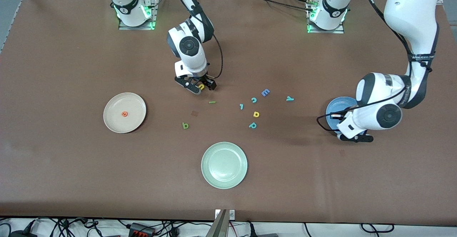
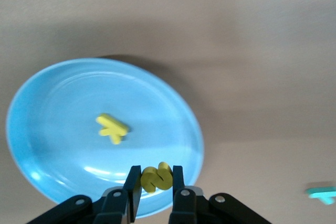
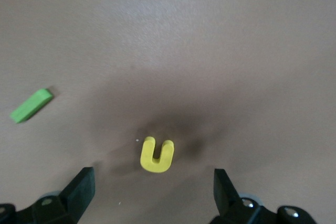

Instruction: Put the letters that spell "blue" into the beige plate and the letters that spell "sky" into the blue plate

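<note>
I'm looking down on a wide brown table [image 1: 71,51] with three plates spread across it and foam letters scattered around the middle. My left gripper [image 2: 153,184] is hanging over the blue plate [image 2: 52,103] at the left arm's end of the table, its fingers [image 2: 133,187] pinched together on the yellow s [image 2: 156,177], and the yellow k [image 2: 112,128] is already lying in that plate. My right gripper [image 3: 152,190] is hovering low over the yellow u [image 3: 156,155], jaws spread wide on either side of it and touching nothing. The beige plate [image 1: 117,103] is sitting toward the right arm's end with the orange e [image 1: 124,114] resting in it. The green l [image 1: 212,102] is lying just beside the u, a little nearer the front camera, the green b [image 1: 185,125] nearer again, and the teal y [image 1: 290,99] is waiting out on the cloth near the blue plate. I'm judging these letters to be very light, soft and a bit springy, so a gentle squeeze should do. For the u, I'm planning to close across its two outer flat sides, low against the table. It looks to be lying flat, though the shadow is making that hard to confirm.
</note>
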Robot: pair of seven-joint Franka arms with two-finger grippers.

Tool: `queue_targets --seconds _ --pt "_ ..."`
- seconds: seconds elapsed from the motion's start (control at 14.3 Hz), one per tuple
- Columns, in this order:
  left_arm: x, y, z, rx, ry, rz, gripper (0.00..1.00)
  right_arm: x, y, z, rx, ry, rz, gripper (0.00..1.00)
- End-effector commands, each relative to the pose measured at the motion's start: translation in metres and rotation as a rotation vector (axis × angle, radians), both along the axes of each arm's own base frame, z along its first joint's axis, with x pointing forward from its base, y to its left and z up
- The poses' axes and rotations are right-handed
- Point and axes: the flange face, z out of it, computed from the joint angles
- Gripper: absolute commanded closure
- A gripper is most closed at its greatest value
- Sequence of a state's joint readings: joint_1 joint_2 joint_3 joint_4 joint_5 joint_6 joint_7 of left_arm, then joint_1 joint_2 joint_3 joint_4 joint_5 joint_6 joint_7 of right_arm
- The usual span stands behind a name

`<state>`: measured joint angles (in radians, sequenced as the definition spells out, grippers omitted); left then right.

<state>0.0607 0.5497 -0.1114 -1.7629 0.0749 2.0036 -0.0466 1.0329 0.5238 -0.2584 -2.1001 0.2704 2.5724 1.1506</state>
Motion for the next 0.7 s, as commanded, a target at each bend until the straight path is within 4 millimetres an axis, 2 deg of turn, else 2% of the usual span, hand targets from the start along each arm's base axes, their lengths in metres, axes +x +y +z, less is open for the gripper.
queue_targets --seconds 0.0,0.07,0.14,0.21,0.35,0.49,0.63 --pt "-0.010 0.010 -0.016 -0.005 0.021 -0.038 0.64 0.011 -0.013 -0.003 0.001 -0.002 -0.052 0.00" --pt "-0.010 0.008 -0.017 -0.006 0.020 -0.040 0.14 0.015 -0.016 -0.003 0.002 -0.004 -0.063 0.03" --pt "-0.010 0.005 -0.017 -0.010 0.018 -0.041 0.00 0.019 -0.021 -0.002 0.003 -0.003 -0.076 0.06" --pt "-0.010 0.002 -0.017 -0.009 0.021 -0.032 0.00 0.020 -0.022 -0.002 0.004 0.000 -0.089 0.08" --pt "-0.014 -0.016 -0.020 -0.017 0.030 -0.019 0.00 0.018 -0.019 -0.003 0.004 0.000 -0.113 0.11" --pt "-0.026 -0.070 -0.029 -0.027 0.028 0.016 0.00 0.016 -0.017 -0.001 0.006 0.004 -0.113 0.12" --pt "-0.036 -0.109 -0.027 -0.013 0.033 0.090 0.00 0.016 -0.015 0.000 0.015 0.008 -0.136 0.12"
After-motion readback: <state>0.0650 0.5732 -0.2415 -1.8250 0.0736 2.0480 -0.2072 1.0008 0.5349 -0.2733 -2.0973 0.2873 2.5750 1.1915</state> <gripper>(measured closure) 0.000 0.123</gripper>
